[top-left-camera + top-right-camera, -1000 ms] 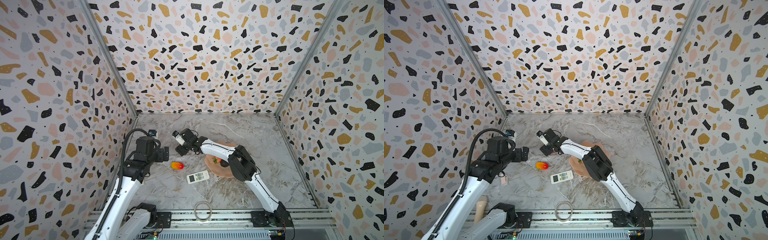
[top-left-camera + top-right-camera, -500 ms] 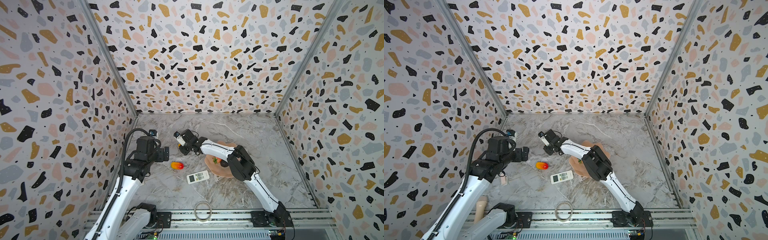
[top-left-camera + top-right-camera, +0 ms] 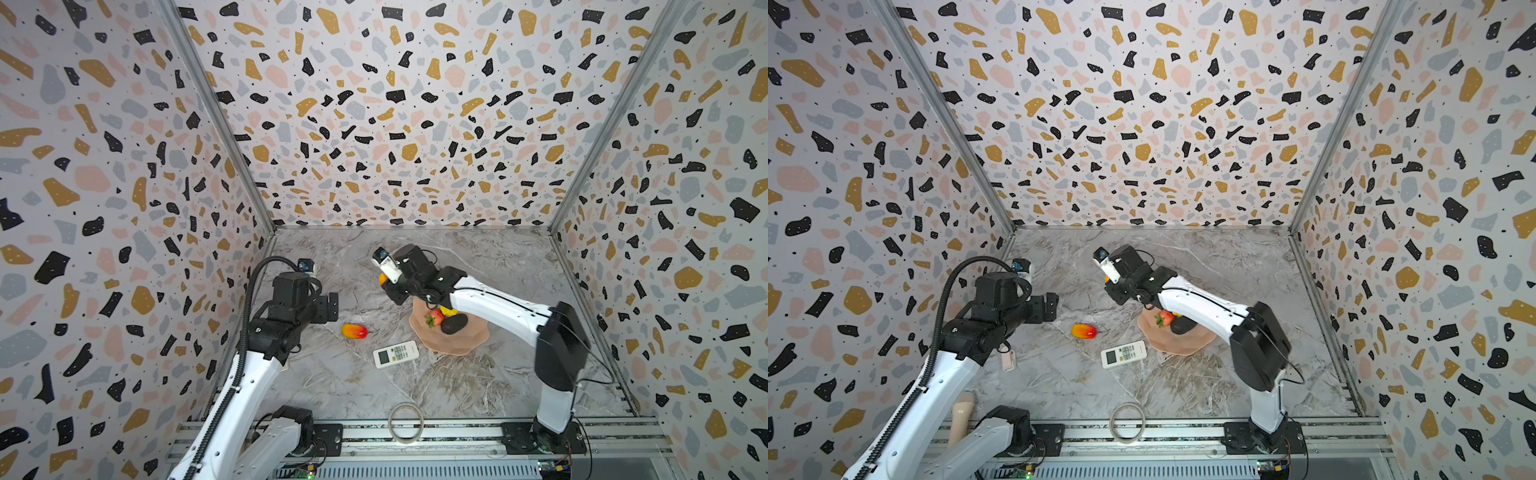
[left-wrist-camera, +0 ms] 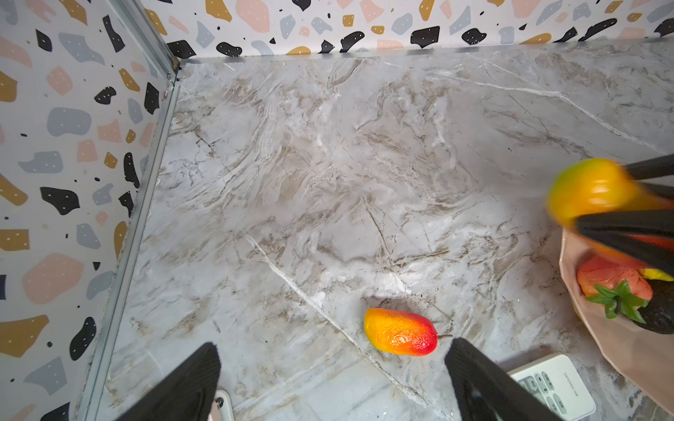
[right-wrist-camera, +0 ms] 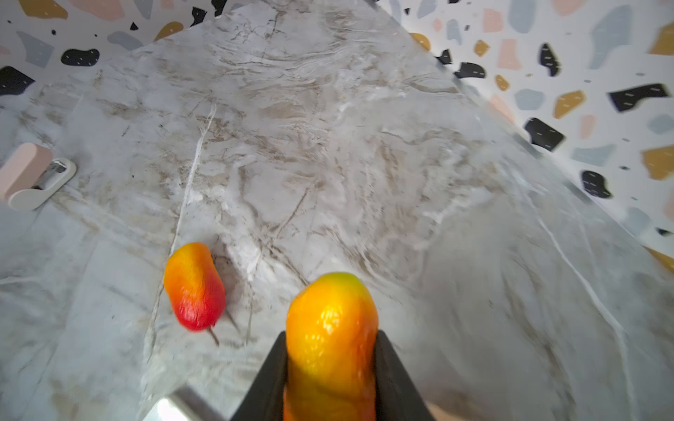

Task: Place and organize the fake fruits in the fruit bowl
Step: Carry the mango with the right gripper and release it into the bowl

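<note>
Since a second ago the right claw [image 3: 384, 280] has clenched on one red-orange-yellow oblong fruit [image 5: 330, 328] and shifted a little toward the fruit bowl [image 3: 453, 347]. The right wrist view shows its two black fingers [image 5: 271, 368] pressed against the fruit's sides, with the yellow-green end poking out past the tips. The fruit is held off the desk [image 3: 478, 257], just behind the bowl's left rim. In a top view only a small orange patch of it shows beside the claw.

The left claw [image 4: 332, 368] is released, its fingers [image 4: 470, 371] spread wide and holding nothing. It hangs over the left part of the desk, near the left edge.

A second oblong fruit [image 3: 354, 331] lies on its side on the desk between the left claw and the bowl, apart from both, with its red end toward the bowl.

The pale pink fruit bowl sits right of the desk's middle, partly under the right arm. Inside it lie the strawberry [image 3: 434, 318], the dark oval fruit [image 3: 454, 324] touching it, and the yellow fruit [image 3: 448, 311], which is mostly hidden by the arm.

A white remote control [image 3: 395, 354] lies just beside the bowl's front-left rim. A clear ring [image 3: 389, 422] rests at the desk's front edge.
</note>
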You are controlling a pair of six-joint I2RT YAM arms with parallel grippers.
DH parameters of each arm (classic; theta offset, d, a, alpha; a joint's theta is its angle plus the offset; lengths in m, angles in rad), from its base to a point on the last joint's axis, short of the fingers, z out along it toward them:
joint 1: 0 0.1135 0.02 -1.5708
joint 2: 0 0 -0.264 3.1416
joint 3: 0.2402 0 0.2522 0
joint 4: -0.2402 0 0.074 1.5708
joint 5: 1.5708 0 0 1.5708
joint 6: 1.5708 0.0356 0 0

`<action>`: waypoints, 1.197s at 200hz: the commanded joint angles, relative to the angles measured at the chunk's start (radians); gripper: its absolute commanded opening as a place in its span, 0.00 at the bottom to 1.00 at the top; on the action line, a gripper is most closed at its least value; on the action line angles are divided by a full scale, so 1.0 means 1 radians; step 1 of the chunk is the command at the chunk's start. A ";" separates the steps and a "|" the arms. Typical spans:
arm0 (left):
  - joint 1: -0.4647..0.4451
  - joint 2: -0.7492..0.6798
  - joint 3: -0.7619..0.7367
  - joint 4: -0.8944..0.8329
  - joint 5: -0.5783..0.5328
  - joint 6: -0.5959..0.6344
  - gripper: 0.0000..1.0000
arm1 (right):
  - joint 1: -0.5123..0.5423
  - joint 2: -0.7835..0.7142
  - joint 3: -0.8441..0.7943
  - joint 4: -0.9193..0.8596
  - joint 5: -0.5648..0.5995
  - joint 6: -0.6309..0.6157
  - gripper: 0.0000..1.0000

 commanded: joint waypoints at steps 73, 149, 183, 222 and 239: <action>-0.004 -0.022 0.006 0.056 0.042 0.018 0.99 | -0.309 -0.466 -0.490 -0.208 0.124 0.183 0.02; -0.005 -0.003 -0.014 0.086 0.051 0.010 0.99 | -0.344 -0.336 -0.575 -0.074 0.066 0.138 0.02; -0.005 -0.006 -0.010 0.080 0.049 0.010 0.99 | -0.345 -0.262 -0.544 -0.048 0.064 0.121 0.09; -0.005 -0.007 -0.008 0.076 0.041 0.013 1.00 | -0.345 -0.249 -0.529 -0.055 0.072 0.118 0.34; -0.005 0.001 -0.008 0.075 0.042 0.013 0.99 | -0.346 -0.265 -0.517 -0.068 0.085 0.112 0.43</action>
